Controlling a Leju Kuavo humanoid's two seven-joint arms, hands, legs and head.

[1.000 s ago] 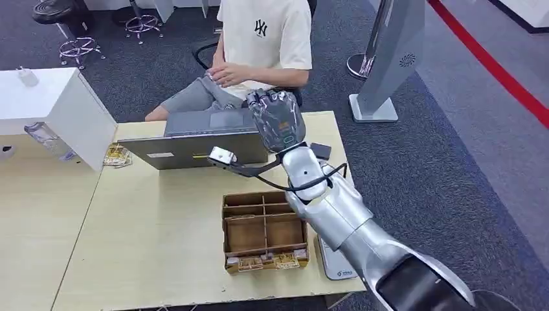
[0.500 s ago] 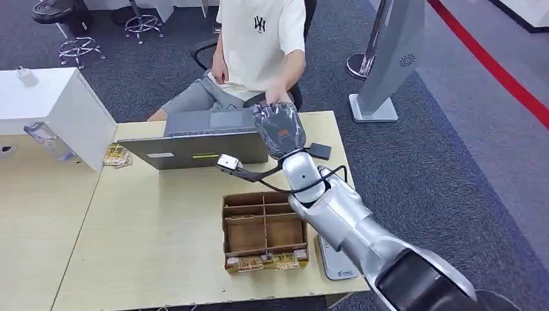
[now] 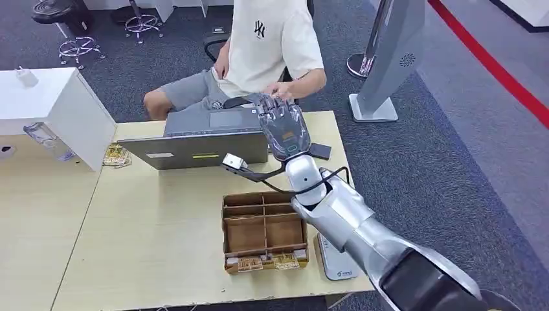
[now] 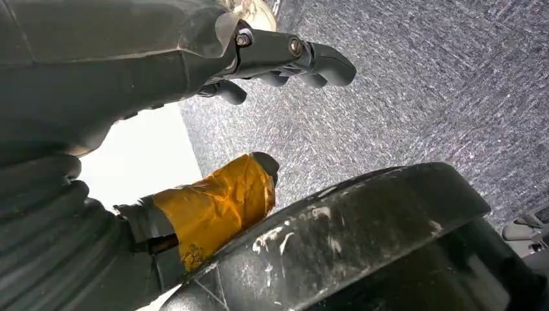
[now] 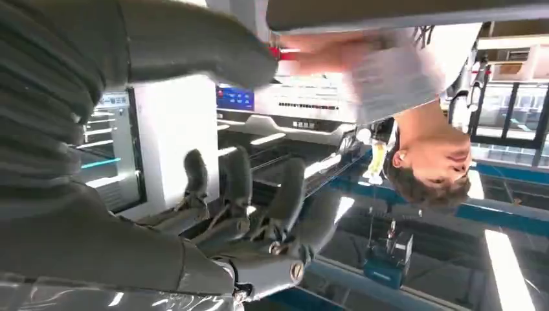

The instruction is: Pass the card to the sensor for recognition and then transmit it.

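My right hand (image 3: 282, 127) is stretched out over the far right of the table, just past the laptop's right end, fingers spread. In the right wrist view its fingers (image 5: 259, 194) stand apart with nothing between them. A seated person's hand (image 3: 285, 91) is right at the fingertips; it is blurred beside my thumb (image 5: 194, 39), and I cannot make out a card in it. A small black box (image 3: 321, 151) lies on the table just right of my wrist. My left hand (image 4: 259, 116) hangs over grey carpet, tape-wrapped thumb and fingers apart, holding nothing.
A grey laptop (image 3: 201, 139) stands at the table's far edge, the person in a white shirt (image 3: 268, 39) behind it. A compartmented cardboard box (image 3: 264, 230) with cards in its front row sits mid-table, a white device (image 3: 336, 259) beside it. A white cabinet (image 3: 65, 107) stands left.
The right hand's fingers went from curled to spread, and the hand shifted slightly right. The person leaned in and brought a hand up to my fingertips.
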